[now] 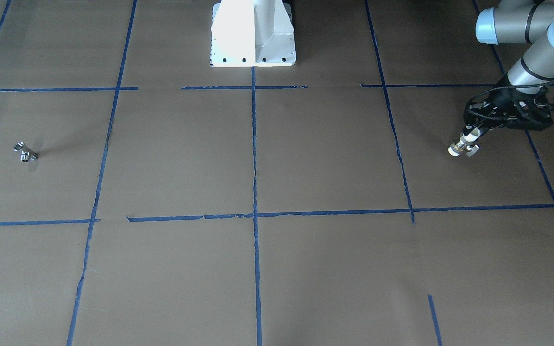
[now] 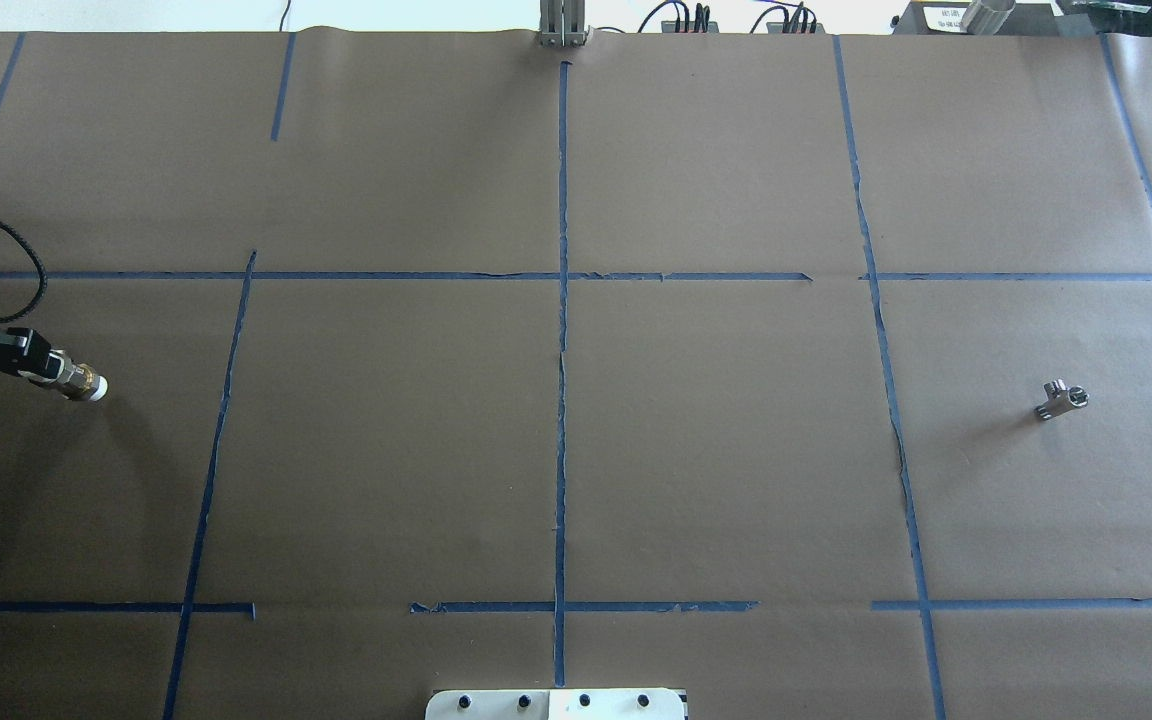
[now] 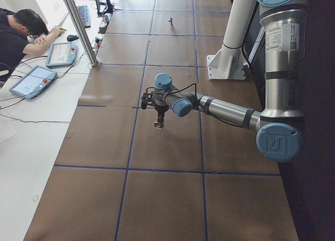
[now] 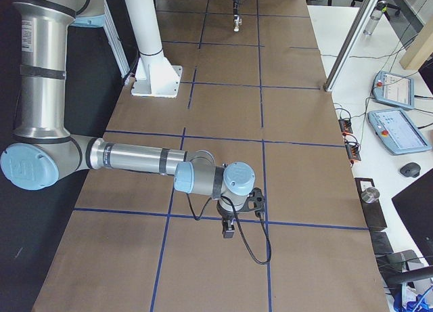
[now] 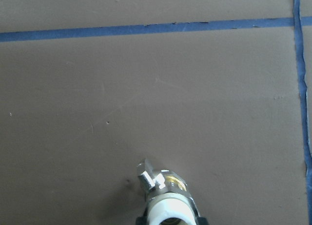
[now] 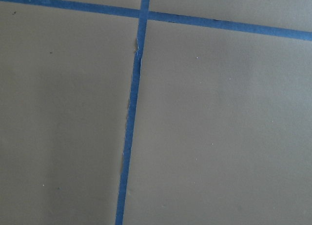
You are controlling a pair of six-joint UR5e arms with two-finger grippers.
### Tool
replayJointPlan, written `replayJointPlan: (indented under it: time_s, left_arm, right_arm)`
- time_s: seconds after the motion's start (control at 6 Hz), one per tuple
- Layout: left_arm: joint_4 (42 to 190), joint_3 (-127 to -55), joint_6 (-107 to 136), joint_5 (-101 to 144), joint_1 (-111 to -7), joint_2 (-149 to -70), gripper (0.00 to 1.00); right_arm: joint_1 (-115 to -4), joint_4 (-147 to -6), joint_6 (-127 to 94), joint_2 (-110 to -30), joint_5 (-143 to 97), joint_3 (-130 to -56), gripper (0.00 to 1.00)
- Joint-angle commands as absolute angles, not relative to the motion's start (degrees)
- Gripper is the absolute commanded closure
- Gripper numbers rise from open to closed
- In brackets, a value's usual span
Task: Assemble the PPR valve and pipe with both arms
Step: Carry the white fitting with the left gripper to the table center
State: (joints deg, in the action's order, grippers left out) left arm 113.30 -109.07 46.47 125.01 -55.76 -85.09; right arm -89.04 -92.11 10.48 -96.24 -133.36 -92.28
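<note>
**Chrome pipe (image 1: 25, 152) lies far across the white pedestal (image 1: 253, 38) from the held PPR valve (image 1: 463, 146)**

The left gripper (image 1: 472, 135) clamps 1 white end of the PPR valve, on the pedestal's left, free end slanting down and inward. The pipe rests on the pedestal's right, likely nearer the right gripper (image 4: 229, 229), whose opening I cannot tell.

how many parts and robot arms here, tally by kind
PPR valve: 1
pipe: 1
arms: 2, left arm and right arm
total: 4
</note>
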Motion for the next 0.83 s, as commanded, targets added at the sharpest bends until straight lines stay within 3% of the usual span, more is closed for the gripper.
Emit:
replayJointPlan:
  time_s: [0.0,0.17,0.33,0.5,0.67]
  left_arm:
    - [106.6,-116.7,55.1,125.1,-55.2,-88.3,1.00]
    - [97.3,-120.5,57.1,125.1,-52.3,-93.9,1.00]
    - [83.0,-120.9,59.5,125.0,-47.0,-106.5,1.00]
    - [72.9,-119.8,66.5,121.1,-40.5,-117.5,1.00]
    - [72.9,-112.4,69.9,118.2,-37.9,-125.8,1.00]
  right_arm:
    - [-89.1,-92.1,10.5,-96.2,-133.4,-92.3,0.00]
    - [-89.0,-92.1,10.4,-96.2,-133.4,-92.3,0.00]
    - [-88.9,-92.2,10.4,-96.2,-133.4,-92.3,0.00]
    - [-88.8,-92.2,10.4,-96.2,-133.4,-92.3,0.00]
    - [-88.5,-92.1,10.4,-95.9,-133.4,-91.5,0.00]
